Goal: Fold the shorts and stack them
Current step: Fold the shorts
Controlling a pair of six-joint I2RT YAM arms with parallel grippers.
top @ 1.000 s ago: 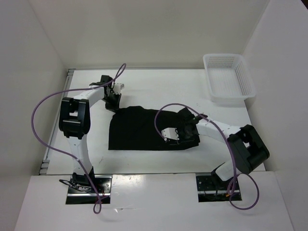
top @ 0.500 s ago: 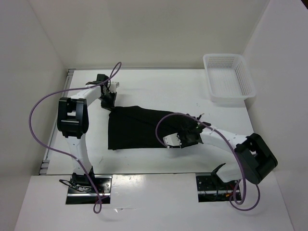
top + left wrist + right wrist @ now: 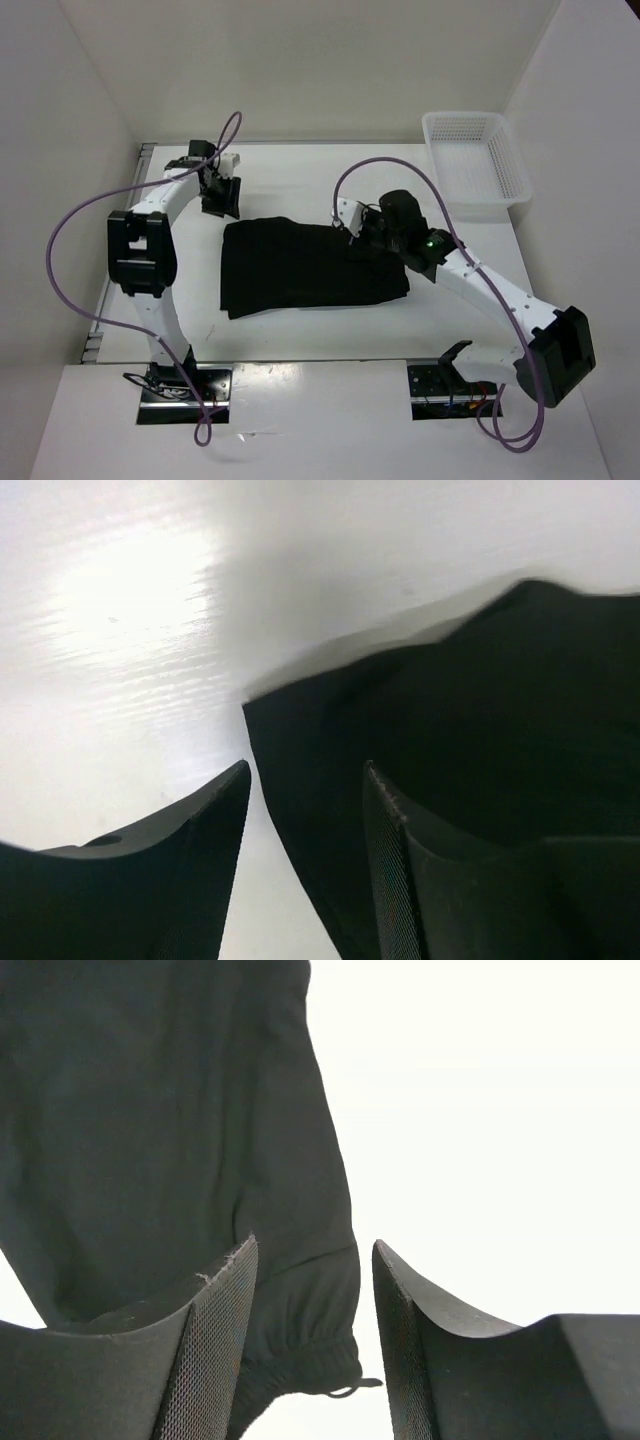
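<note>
From above, we see the black shorts (image 3: 310,268) lying flat as a rough rectangle near the middle of the white table (image 3: 300,180). The left gripper (image 3: 218,195) hangs in the upper left of the frame, just beyond the cloth's upper left corner. The right gripper (image 3: 365,228) sits over the upper right edge of the shorts, and its arm runs down to the lower right corner. A white mesh basket (image 3: 478,165) stands at the upper right, well apart from the cloth.

In the left wrist view, the two dark fingers (image 3: 200,830) are spread apart with nothing between them. A corner of the shorts fills the right half of the frame beneath them.

In the right wrist view, the fingers (image 3: 215,1330) are likewise spread and hold nothing. The gathered hem and a thin drawstring (image 3: 350,1388) show in the gap at the bottom. The fingertips do not touch the cloth.
</note>
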